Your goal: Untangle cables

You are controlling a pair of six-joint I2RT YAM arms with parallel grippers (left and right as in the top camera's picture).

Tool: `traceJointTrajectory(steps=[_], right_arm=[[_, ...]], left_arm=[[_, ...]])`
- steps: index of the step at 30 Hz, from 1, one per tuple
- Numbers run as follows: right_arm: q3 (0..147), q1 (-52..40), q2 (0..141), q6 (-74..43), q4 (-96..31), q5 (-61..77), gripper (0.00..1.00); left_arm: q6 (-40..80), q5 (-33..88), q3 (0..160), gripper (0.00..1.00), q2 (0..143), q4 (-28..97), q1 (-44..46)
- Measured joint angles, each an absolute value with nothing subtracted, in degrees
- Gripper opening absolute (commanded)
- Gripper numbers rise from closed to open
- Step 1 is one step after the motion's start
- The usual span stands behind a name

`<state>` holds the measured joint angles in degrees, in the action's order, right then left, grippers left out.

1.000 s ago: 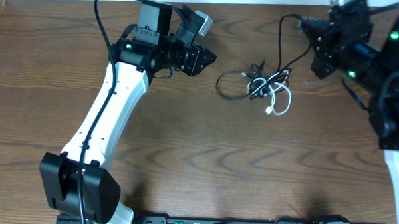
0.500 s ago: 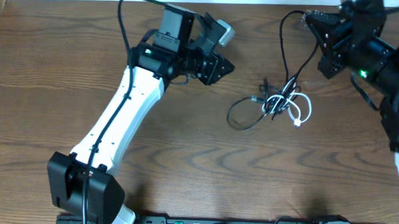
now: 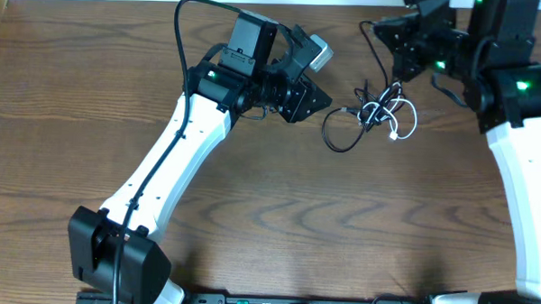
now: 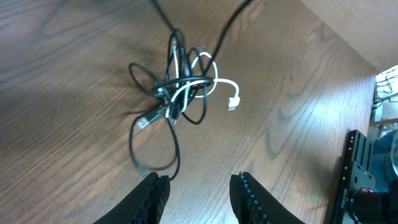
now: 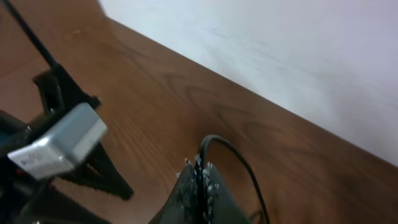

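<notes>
1. The cables point(image 3: 378, 112) are noted as one knotted bundle of black strands with one white cord point(image 3: 405, 121). It hangs above the tabletop point(image 3: 340, 227) toward the far right. A slack black loop point(image 4: 155, 155) trails from the knot's left side.
2. The right pincer point(image 3: 383, 31) is seen clamped tight on a single black strand point(image 5: 231, 152) in its wrist view. That strand is led from the bundle toward the far edge.
3. The left pincer point(image 4: 198, 182) is held partly spread with nothing in it. Its tips are just beside the trailing loop and not touching it.
4. Risk: the bundle is pinned by nothing. If the held strand is drawn further, the whole knot would likely be dragged or cinched rather than loosened.
5. Risk: the strands are thin and overlapped. Several could be caught at once by the left pincer, or the loop missed altogether.
6. Against half a second earlier, the bundle is found shifted toward the far edge. The right pincer has been carried left, and the left pincer has been advanced right toward the loop.
</notes>
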<state>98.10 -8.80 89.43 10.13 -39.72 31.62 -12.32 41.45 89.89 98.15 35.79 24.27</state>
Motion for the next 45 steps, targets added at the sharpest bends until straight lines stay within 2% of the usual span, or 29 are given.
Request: traceJointTrajectory(steps=[5,15,21,22,24,25,26,28,31,45], right_arm=[[98.2,-9.0,90.0,9.2,-34.4,35.5,0.01],[100.1,-12.5,90.0,8.1,-34.0,38.7,0.01],[100.2,-12.0,90.0,7.9,-35.7,35.7,0.02],[100.2,-11.5,90.0,7.9,-36.5,34.9,0.15],[100.3,-10.6,90.0,7.6,-38.0,33.5,0.57],[100.3,-10.1,90.0,7.7,-38.9,32.6,0.85],[100.3,-9.6,90.0,7.7,-39.5,31.4,0.99],[100.4,-9.3,90.0,7.7,-40.2,29.0,0.97],[100.4,-9.3,90.0,8.4,-41.4,26.0,0.99],[100.5,-9.3,90.0,9.7,-50.0,12.9,0.99]], left_arm=[[-13.1,41.9,89.9,0.37,98.2,35.8,24.3],[-14.0,42.1,89.9,0.37,99.6,35.8,22.9],[-14.0,42.1,89.9,0.37,101.3,35.9,21.5],[-14.0,42.1,89.9,0.37,101.3,35.9,21.4],[-14.0,42.1,89.9,0.37,101.3,35.8,21.4],[-14.0,42.1,89.9,0.37,101.3,35.8,21.4],[-14.0,42.1,89.9,0.37,101.3,35.8,21.4],[-14.0,42.1,89.9,0.37,101.3,35.8,21.4],[-14.0,42.1,89.9,0.37,101.3,35.8,21.4],[-14.0,44.1,89.9,0.37,101.5,36.1,21.4]])
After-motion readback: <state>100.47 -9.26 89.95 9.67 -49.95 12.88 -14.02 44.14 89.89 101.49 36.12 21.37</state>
